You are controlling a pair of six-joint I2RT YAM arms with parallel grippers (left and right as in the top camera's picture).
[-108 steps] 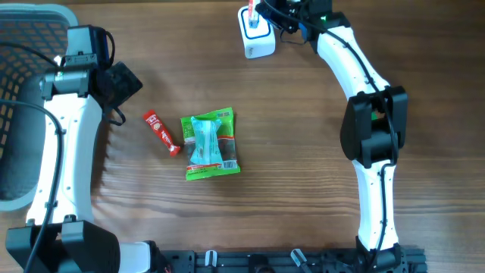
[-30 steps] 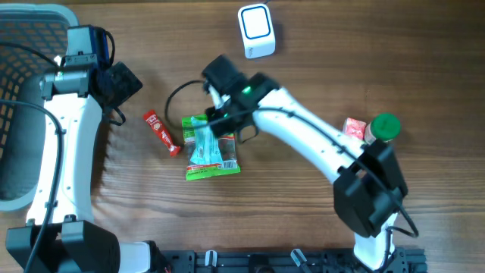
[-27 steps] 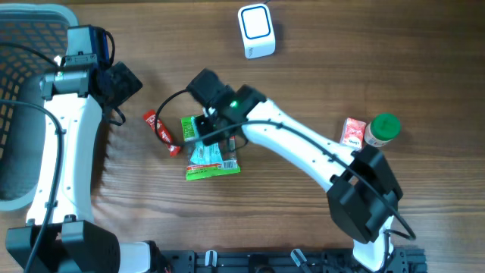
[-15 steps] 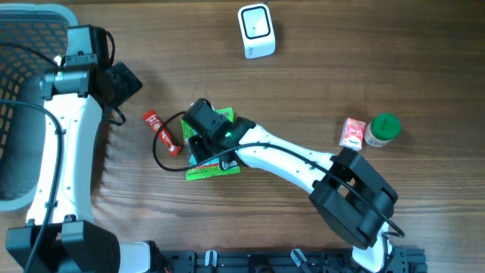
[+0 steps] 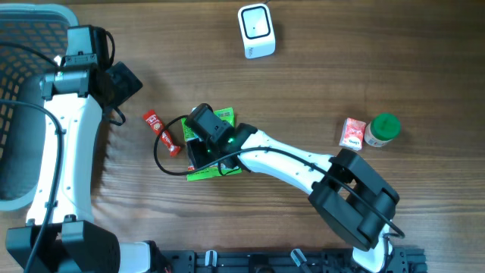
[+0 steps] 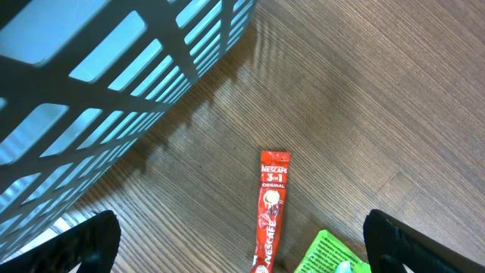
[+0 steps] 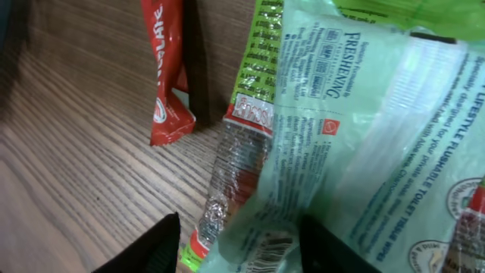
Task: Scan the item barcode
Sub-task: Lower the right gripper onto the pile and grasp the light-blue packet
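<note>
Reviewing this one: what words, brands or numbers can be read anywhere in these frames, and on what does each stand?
"NESCAFE 3in1 ORIGINAL": on the red sachet, left wrist view.
"FRESHENING": on the pale packet, right wrist view.
"FLUSHABLE TOILET", cut off at the frame edge: same packet.
Fine print and barcode digits on that packet: too small to read.
Print on the red box, overhead view: too blurred to read.

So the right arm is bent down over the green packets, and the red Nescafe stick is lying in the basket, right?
Not quite. The red Nescafe stick lies on the wooden table, outside the basket; the left wrist view shows this plainly. The rest holds: the right arm is bent down over the green packets.
</note>
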